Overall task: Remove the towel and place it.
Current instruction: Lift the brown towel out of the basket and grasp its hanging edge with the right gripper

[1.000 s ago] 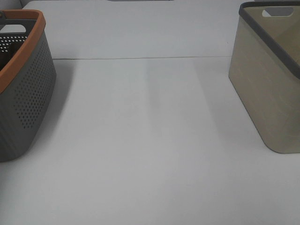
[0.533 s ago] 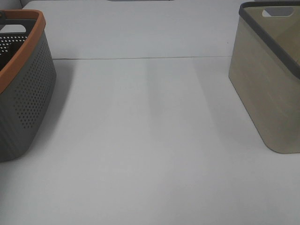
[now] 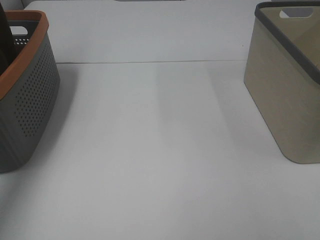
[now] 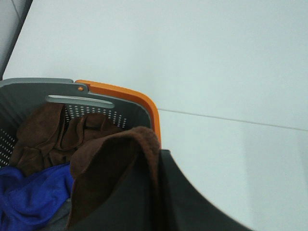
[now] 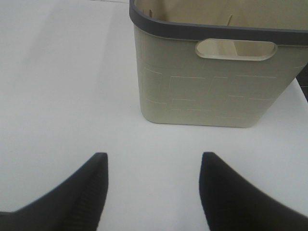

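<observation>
Grey basket [image 4: 120,91] — towel [image 4: 113,166], blue cloth [image 4: 29,192] inside.

The white bench [image 3: 160,150] fills nearly the whole high view, smooth and matte. A thin seam [image 3: 150,62] crosses it from side to side in the upper part of the frame. Two baskets stand directly on it, well apart. A grey perforated laundry basket with an orange rim [image 3: 30,100] sits at the left edge, cut off by the frame. A beige basket with a dark grey rim [image 3: 285,100] sits at the right edge, its handle cut-out at the upper right corner.
</observation>
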Controlling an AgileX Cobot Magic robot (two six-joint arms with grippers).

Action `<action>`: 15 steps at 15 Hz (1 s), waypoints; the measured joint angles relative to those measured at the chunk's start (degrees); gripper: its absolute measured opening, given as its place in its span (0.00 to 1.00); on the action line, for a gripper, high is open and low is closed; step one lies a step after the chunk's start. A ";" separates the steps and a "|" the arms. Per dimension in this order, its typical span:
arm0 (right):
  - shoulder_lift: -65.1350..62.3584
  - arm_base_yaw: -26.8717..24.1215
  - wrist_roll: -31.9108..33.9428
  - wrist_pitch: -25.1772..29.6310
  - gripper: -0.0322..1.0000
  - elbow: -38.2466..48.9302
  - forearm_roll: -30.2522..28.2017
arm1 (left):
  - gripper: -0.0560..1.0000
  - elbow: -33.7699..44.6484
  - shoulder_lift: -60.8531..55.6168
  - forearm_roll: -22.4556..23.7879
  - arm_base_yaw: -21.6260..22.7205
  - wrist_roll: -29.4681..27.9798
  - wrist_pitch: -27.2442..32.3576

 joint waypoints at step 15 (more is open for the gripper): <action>0.00 0.00 0.00 0.00 0.57 0.00 0.00 | 0.06 -9.28 1.55 -16.50 -14.04 -4.81 -14.09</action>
